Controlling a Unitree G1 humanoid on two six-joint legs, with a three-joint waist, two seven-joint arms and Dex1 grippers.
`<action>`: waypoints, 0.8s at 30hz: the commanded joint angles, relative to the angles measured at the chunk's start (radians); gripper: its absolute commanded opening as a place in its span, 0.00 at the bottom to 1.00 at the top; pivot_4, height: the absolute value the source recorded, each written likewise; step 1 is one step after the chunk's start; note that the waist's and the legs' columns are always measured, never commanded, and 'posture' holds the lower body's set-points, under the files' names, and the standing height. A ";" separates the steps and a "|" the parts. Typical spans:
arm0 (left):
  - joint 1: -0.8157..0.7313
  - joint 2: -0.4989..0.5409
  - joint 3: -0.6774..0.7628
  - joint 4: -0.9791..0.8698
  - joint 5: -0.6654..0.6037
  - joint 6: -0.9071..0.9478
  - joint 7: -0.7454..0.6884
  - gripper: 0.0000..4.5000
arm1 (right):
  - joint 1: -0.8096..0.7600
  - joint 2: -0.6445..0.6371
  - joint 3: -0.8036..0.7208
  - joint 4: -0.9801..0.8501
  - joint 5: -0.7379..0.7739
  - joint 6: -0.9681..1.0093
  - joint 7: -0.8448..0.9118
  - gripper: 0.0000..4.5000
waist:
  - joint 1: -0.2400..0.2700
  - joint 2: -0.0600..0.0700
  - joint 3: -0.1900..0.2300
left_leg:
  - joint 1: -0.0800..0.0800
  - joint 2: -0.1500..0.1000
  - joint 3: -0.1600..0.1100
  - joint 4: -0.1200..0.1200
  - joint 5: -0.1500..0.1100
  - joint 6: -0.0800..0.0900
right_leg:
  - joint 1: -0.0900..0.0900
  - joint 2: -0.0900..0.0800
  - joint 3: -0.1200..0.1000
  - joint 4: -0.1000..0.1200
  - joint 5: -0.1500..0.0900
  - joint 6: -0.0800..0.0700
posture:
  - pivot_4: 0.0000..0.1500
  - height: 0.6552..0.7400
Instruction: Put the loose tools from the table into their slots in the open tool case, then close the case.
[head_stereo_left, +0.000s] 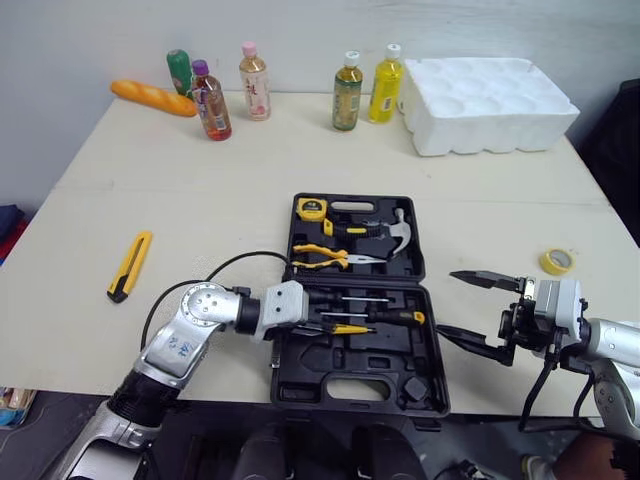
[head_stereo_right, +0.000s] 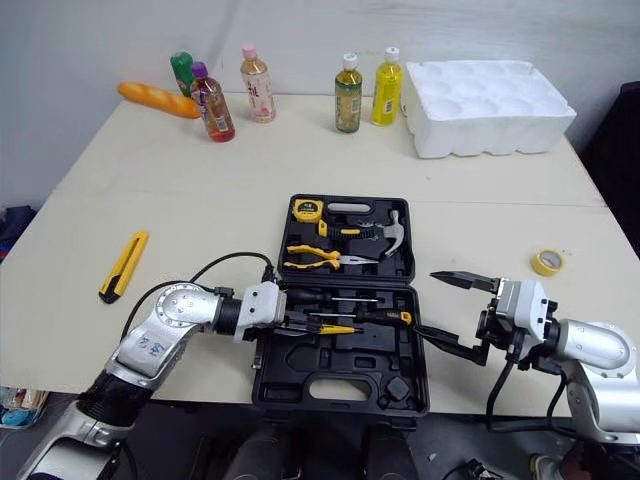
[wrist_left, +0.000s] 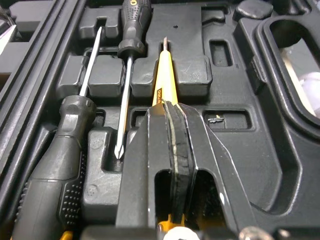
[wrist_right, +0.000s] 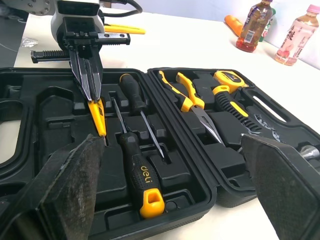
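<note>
Left wrist view, left gripper (wrist_left: 167, 107) shut over yellow screwdriver (wrist_left: 164, 75) in tool case (wrist_left: 240, 150)

Open tool case (head_stereo_left: 390, 362) centred on pale surface (head_stereo_left: 200, 200).
Knife (head_stereo_left: 129, 266) at 9 o'clock, tape roll (head_stereo_left: 557, 262) at 3, bottles (head_stereo_left: 347, 92), loaf (head_stereo_left: 153, 98), foam tray (head_stereo_left: 487, 105) near 12.

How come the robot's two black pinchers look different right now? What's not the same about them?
The left gripper is shut over a slim yellow screwdriver. The right gripper is spread wide open and holds nothing. The left gripper reaches inside the open black plastic tool case, while the right gripper hangs at the case's right side. Both have two black fingers.
</note>
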 joint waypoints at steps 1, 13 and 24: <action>0.021 0.021 -0.055 0.054 0.094 0.072 0.039 0.00 | -0.010 0.000 -0.008 -0.024 -0.002 -0.014 -0.003 1.00 | 0.001 0.000 0.000 | 0.001 0.000 0.000 -0.001 0.000 0.000 | 0.002 0.000 0.000 -0.001 0.000 0.000 | 1.00 1.00; -0.009 0.070 -0.135 0.031 0.098 0.245 0.018 0.00 | -0.034 0.005 -0.002 -0.005 -0.017 -0.019 -0.005 1.00 | 0.000 0.002 -0.005 | 0.003 0.000 -0.003 -0.001 -0.003 0.001 | 0.006 0.000 -0.002 -0.004 0.000 0.001 | 1.00 1.00; -0.071 0.067 -0.188 -0.014 0.111 0.351 0.015 0.00 | -0.086 -0.012 -0.002 0.030 -0.022 -0.002 0.009 1.00 | 0.003 0.006 -0.013 | 0.004 0.000 -0.003 -0.001 -0.004 0.002 | 0.007 -0.001 -0.002 -0.005 0.001 0.001 | 1.00 1.00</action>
